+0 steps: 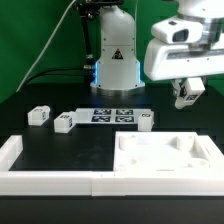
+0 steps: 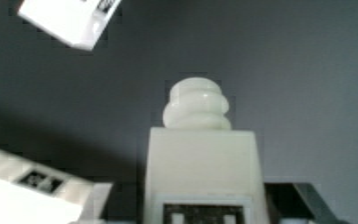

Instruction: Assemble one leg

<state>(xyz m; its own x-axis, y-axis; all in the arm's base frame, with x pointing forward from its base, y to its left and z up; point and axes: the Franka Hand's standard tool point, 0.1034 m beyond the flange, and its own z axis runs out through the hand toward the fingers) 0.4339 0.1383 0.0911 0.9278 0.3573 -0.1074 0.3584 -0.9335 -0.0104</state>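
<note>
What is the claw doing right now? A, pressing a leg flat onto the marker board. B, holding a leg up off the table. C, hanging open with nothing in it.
B: the claw is shut on the leg, raised clear of the table at the exterior view's right, away from the marker board.

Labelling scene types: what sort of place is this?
Likely a robotics lab bench: a fixed arm base on a black table, a green backdrop, the marker board, and tagged white parts, with one leg in the end effector.
</note>
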